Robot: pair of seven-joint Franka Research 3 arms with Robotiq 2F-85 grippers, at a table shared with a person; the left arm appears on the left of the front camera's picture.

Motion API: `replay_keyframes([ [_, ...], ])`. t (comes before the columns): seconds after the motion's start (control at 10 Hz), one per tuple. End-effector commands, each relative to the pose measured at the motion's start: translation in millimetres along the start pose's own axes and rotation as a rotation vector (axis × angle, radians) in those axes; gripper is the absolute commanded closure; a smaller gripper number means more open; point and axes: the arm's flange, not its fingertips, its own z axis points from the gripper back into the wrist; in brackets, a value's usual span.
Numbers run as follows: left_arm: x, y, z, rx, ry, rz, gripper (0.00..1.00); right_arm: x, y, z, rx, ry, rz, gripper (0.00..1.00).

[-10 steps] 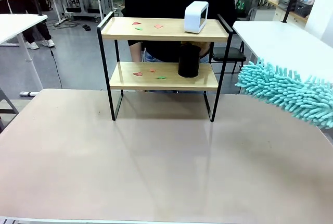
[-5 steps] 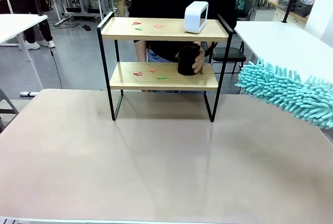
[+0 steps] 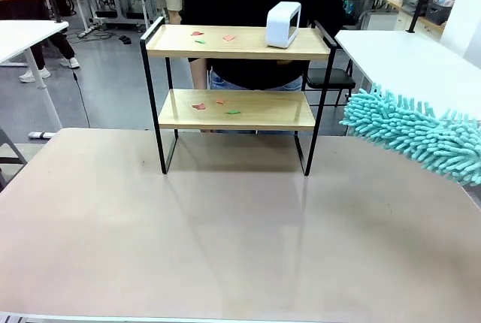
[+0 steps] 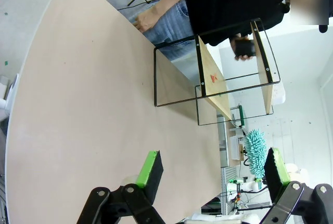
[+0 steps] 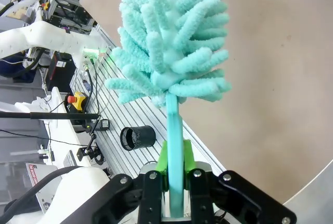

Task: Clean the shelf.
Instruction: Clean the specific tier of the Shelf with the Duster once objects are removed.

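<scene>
The shelf [image 3: 237, 109] stands at the far middle of the beige tabletop [image 3: 225, 240]. Small red and green paper scraps [image 3: 218, 105] lie on its lower board, and a few more scraps [image 3: 213, 36] lie on the top board beside a white boxy device [image 3: 283, 24]. A fluffy teal duster [image 3: 413, 131] hangs in from the right, level with the lower board and clear of the frame. My right gripper [image 5: 174, 174] is shut on the duster handle [image 5: 174, 130]. My left gripper [image 4: 213, 169] is open and holds nothing, well back from the shelf [image 4: 218, 78].
A person in black stands behind the shelf and holds a black cup [image 4: 244, 48] up in one hand. A white table [image 3: 409, 60] stands at the right, another at the far left. A black mesh cup [image 5: 137, 137] sits on the rail beside the table.
The person's hand reached in from behind and took the black cup off the lower board. The duster and both grippers stayed where they were.
</scene>
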Motion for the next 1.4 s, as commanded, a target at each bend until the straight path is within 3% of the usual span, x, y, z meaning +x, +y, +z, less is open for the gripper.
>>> replay_keyframes([
  [0.0,-0.2,-2.5,-0.7,-0.015,-0.002,0.001,0.00,-2.9,1.8,1.5,-0.003,0.006,-0.010,0.91],
  [0.3,-0.2,-2.5,-0.7,-0.015,-0.002,0.001,0.00,5.6,7.9,-3.5,0.001,0.020,0.028,0.89],
  [0.6,-0.2,-2.5,-0.7,-0.015,-0.002,0.001,0.00,34.7,57.6,-22.9,0.010,0.121,0.085,0.89],
  [0.9,-0.2,-2.5,-0.7,-0.015,-0.002,0.001,0.00,77.9,96.7,-60.1,-0.043,0.143,0.136,0.89],
  [1.3,-0.2,-2.5,-0.7,-0.015,-0.002,0.001,0.00,156.2,118.8,-118.3,-0.189,0.047,-0.071,0.89],
])
